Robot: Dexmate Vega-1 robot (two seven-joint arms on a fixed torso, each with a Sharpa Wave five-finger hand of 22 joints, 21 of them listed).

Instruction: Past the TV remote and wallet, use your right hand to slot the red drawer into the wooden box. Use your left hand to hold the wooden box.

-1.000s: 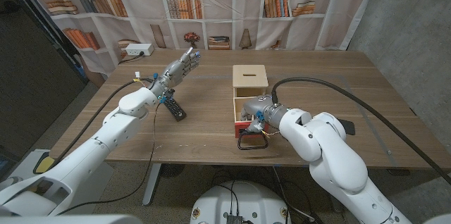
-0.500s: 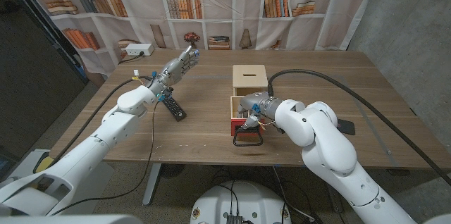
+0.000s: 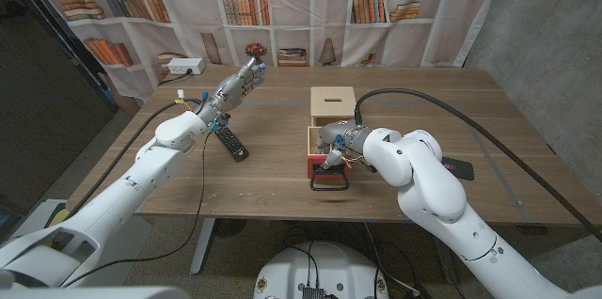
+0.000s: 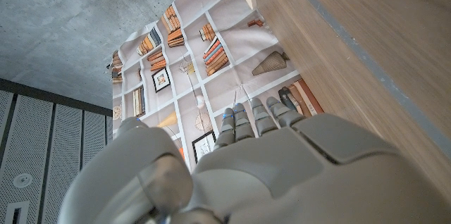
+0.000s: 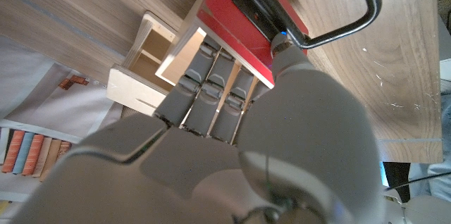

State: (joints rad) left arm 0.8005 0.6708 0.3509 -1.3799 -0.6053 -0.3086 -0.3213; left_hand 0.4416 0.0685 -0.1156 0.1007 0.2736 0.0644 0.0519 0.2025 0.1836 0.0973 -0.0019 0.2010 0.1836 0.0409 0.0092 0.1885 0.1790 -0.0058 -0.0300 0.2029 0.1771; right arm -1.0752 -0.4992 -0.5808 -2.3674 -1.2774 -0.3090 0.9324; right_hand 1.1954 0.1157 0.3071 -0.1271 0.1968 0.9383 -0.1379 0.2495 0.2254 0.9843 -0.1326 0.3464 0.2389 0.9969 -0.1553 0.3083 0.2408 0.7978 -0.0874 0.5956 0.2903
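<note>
Currently the red drawer with black wire handle (image 3: 326,169) sits partly inside the pale wooden box (image 3: 332,111), front end toward the table's near edge. Right hand (image 3: 336,142) grips its front wall, fingers curled over the rim. Left hand (image 3: 237,86) hovers spread, holding nothing, well apart from the box, above the black TV remote (image 3: 232,144). Drawer looks rigid, light, probably smooth-sliding; pushing on the front face seems safest.

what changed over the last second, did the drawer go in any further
The right hand has pushed the red drawer further toward the wooden box; its front still sticks out. The left hand stays raised and open, away from the box. The TV remote has not moved.
</note>
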